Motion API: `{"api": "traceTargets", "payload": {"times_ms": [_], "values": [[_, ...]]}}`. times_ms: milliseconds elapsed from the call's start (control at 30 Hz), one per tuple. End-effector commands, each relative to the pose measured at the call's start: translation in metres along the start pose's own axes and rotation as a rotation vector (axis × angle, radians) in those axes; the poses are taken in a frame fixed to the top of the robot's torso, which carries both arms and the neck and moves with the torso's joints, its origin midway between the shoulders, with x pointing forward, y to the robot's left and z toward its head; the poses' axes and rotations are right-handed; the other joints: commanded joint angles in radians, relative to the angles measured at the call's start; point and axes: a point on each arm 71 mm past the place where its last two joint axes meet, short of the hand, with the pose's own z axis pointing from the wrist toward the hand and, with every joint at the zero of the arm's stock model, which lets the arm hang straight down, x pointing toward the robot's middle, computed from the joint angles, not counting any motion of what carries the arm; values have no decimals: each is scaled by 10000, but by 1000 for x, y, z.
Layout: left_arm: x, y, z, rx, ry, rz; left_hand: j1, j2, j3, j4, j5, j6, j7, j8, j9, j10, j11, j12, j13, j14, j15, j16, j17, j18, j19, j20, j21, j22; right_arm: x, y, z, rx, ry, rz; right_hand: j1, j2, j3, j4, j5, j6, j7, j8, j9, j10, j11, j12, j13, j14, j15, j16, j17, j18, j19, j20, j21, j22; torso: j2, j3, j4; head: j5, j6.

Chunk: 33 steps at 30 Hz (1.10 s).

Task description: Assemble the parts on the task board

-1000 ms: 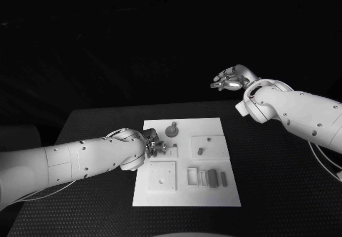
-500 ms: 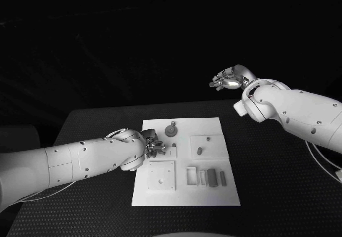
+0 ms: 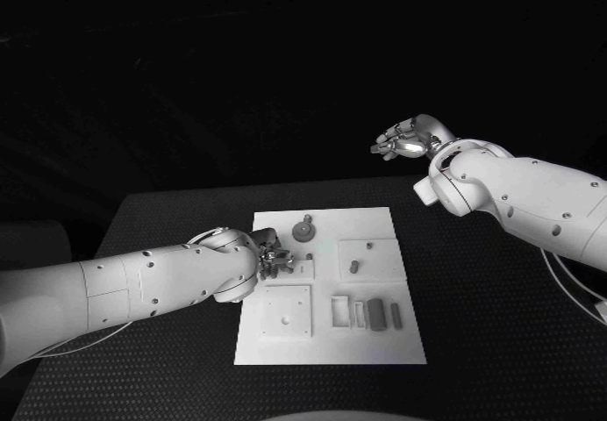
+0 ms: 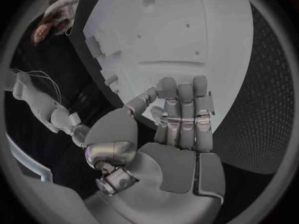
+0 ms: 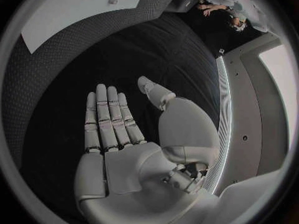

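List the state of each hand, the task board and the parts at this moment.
left hand: low over the task board's left side, fingers straight and together, nothing held.
right hand: raised beyond the table, open, empty.
task board: flat on the table.
round part: lying on the board's far end.

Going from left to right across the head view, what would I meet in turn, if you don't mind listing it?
Left hand → round grey part → small grey part → right hand.

Dim scene, black surroundings, fisheye bending.
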Motion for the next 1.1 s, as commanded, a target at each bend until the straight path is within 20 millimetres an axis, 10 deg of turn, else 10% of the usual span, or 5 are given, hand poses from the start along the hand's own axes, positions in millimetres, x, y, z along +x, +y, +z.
{"api": "traceTargets", "payload": {"times_ms": [33,1100], "values": [[4,-1,0,-4,96,110,40,94,11,24,-58,1071,-797,-44,11,-442,-381,52,-11,-72,-25,68,-16,171,-30,14,-54,17,2,1,0,9,204,56,-34,99,-61,-1,-23,-86,119,-31,-19,68,11,-42,-20,-49,49,-37,-16,-119,-96,2,-30,-4,-3,3,-4,-2,-3],[4,2,-4,323,-350,100,295,36,65,4,6,1105,-804,-64,24,-430,-388,114,-127,-94,-22,215,-214,170,11,12,-115,107,1,-2,0,35,358,184,-48,82,-172,119,-23,-110,128,-2,-125,83,38,-120,-309,-79,98,-243,-8,-249,-451,37,-321,90,0,-3,2,-38,10]]}}
